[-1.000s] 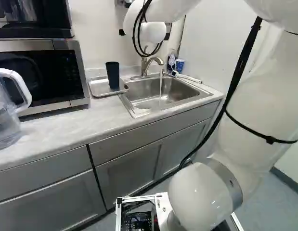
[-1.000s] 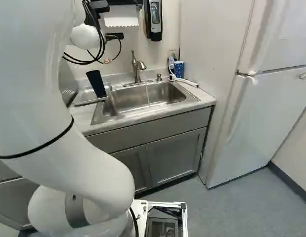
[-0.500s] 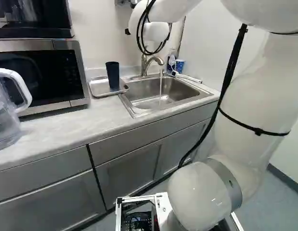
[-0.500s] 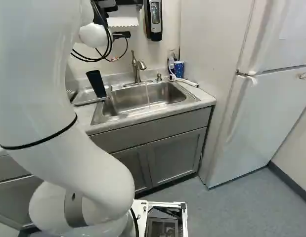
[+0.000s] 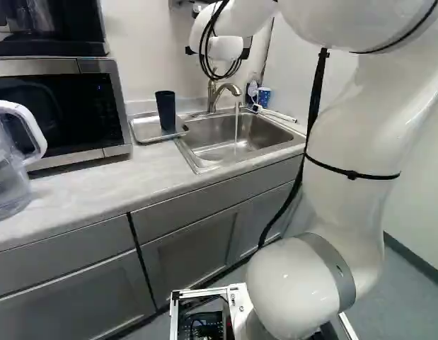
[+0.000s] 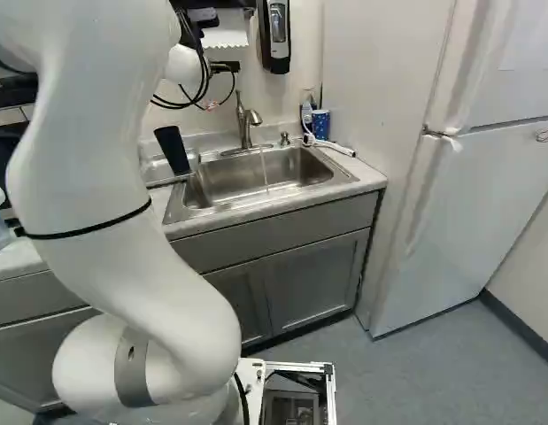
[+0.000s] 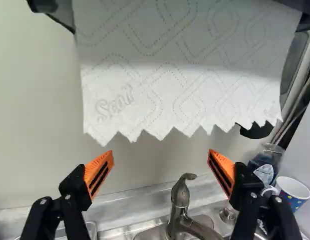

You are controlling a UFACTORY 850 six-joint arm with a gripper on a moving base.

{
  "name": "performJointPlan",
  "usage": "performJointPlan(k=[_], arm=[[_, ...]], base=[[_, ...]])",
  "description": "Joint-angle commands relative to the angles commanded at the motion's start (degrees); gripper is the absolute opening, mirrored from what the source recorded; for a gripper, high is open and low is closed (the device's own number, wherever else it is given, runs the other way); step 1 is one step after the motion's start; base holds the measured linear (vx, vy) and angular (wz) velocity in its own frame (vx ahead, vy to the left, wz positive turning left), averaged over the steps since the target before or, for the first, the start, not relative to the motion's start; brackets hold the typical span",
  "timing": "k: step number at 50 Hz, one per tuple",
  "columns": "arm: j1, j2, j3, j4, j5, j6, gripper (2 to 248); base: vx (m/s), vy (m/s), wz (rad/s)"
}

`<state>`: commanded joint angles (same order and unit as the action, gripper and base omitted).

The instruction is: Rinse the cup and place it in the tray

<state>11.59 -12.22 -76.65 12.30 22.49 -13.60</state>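
My gripper (image 5: 245, 53) is mostly hidden behind the white wrist, above the faucet, in the left base view. The wrist view shows the gripper (image 7: 161, 167) open, its orange-padded fingers wide apart with nothing gripped. A dark cup (image 5: 166, 110) stands on the metal tray (image 5: 142, 130), left of the sink; the right base view also shows the cup (image 6: 173, 150). Water (image 5: 237, 126) runs from the faucet (image 5: 225, 90) into the sink (image 5: 211, 152). Beyond the fingers, the wrist view shows the faucet (image 7: 181, 200).
A paper towel (image 7: 180, 75) hangs close ahead of the gripper. A soap dispenser (image 6: 278, 35) is on the wall. A patterned paper cup (image 6: 320, 122) stands behind the sink's right corner. A microwave (image 5: 56, 113) and clear pitcher (image 5: 10, 166) are left of the tray.
The arm's upper links have swung left in the left base view, and the wrist has shifted slightly right in the right base view. Base, cup and tray have stayed put; the water keeps running.
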Motion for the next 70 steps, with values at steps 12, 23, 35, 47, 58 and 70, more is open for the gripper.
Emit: performJointPlan(k=[12,23,35,47,58,70], arm=[[-0.3,-3.6,-4.0,0.0,-2.4,0.0,247],[-0.3,-7.0,-7.9,0.0,-4.7,0.0,247],[0.3,-9.7,-11.1,0.2,-7.2,0.0,247],[0.3,-10.6,-12.2,0.9,-9.7,0.0,247],[0.3,-10.6,-12.2,1.0,-10.8,0.0,247],[0.3,-10.5,-12.1,1.0,-11.4,0.0,247]], base=[[0.0,0.0,0.0],[0.0,0.0,0.0],[0.0,0.0,0.0],[0.0,0.0,0.0],[0.0,0.0,0.0],[0.0,0.0,0.0]])
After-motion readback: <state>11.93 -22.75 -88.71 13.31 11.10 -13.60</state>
